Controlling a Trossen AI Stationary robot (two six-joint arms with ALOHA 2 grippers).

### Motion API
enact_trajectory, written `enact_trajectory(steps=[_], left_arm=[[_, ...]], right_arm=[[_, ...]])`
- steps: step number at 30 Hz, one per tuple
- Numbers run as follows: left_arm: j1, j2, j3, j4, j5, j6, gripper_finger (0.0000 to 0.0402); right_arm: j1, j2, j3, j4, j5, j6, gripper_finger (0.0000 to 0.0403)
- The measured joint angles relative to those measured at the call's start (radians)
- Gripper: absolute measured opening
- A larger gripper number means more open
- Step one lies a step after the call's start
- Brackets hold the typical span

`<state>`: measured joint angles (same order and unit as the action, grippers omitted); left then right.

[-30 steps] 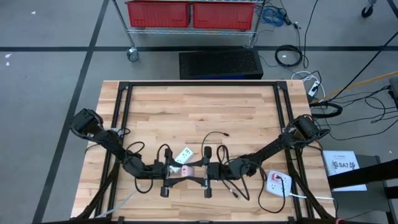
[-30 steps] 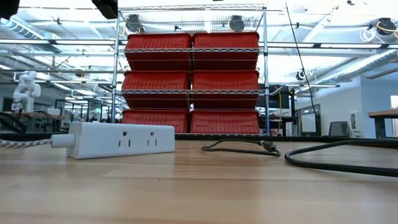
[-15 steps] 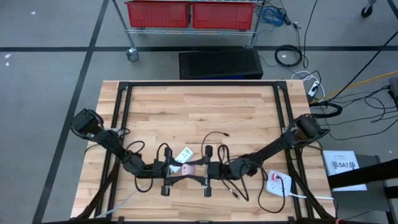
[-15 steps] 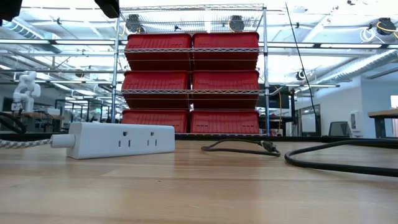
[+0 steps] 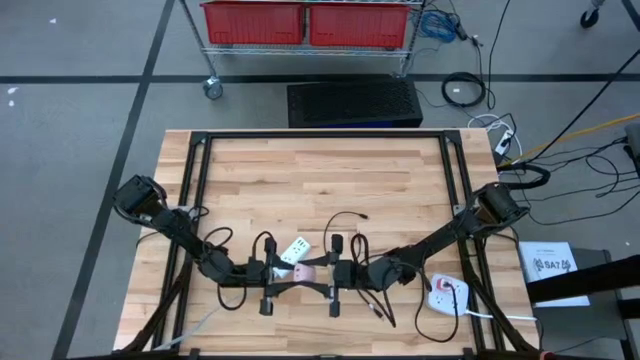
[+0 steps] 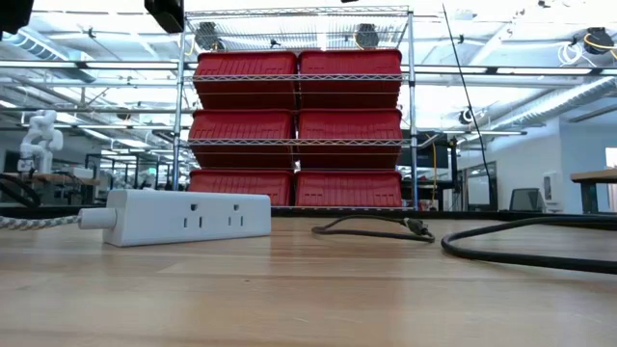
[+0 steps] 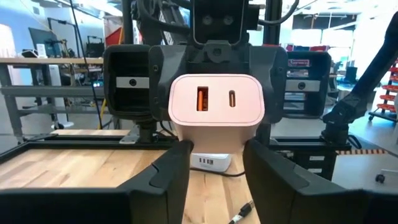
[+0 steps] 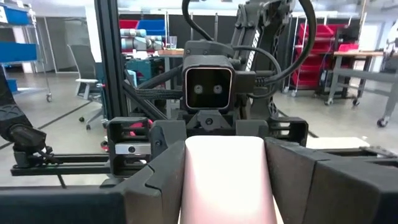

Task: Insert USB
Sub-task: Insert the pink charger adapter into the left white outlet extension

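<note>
The right pincer (image 8: 227, 180) grips the pink charger (image 7: 216, 99); the left pincer (image 7: 214, 165) stands part open right at it. The charger could twist or slip during a handover.

Both arms are showing matte black, segmented links with rounded joint housings. Left arm (image 5: 185, 240) is carrying a bulbous black base joint at 9 o'clock of the table; right arm (image 5: 450, 235) is carrying the same at 3 o'clock. Black cables are looping off both forearms. Left gripper (image 7: 215, 163) is showing two broad, dark, rounded fingers (image 7: 163, 180) with smooth faces. Right gripper (image 8: 225, 171) is showing blocky black fingers (image 8: 292, 174) with bevelled edges. Each wrist is wearing a square black camera box with two round lenses, a small screw below, and a crossbar rail with boxy end carriages.
</note>
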<state>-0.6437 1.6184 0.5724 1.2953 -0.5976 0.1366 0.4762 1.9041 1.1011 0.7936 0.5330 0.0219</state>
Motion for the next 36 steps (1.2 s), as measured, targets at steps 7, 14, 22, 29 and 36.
enact_trajectory(steps=[7, 14, 22, 29, 36], left_arm=[[0.0, 0.0, 0.0, -0.016, -0.002, 0.001, 0.0117], [-0.001, 0.0, 0.0, -0.027, -0.001, 0.001, 0.0078], [0.008, -0.001, 0.0, -0.006, 0.064, 0.003, 0.004], [0.044, -0.006, 0.001, 0.055, 0.211, -0.033, 0.0072], [0.06, -0.006, 0.018, 0.089, 0.253, -0.026, 0.0162]], right_arm=[[-0.001, -0.002, -0.001, -0.031, 0.0, 0.023, 0.0159], [-0.002, -0.002, -0.002, -0.045, -0.001, 0.03, 0.0159], [-0.001, 0.002, -0.006, 0.058, -0.003, -0.082, 0.0159], [0.007, 0.007, -0.007, 0.228, -0.018, -0.211, 0.0159], [0.005, 0.005, -0.006, 0.288, -0.008, -0.249, 0.0159]])
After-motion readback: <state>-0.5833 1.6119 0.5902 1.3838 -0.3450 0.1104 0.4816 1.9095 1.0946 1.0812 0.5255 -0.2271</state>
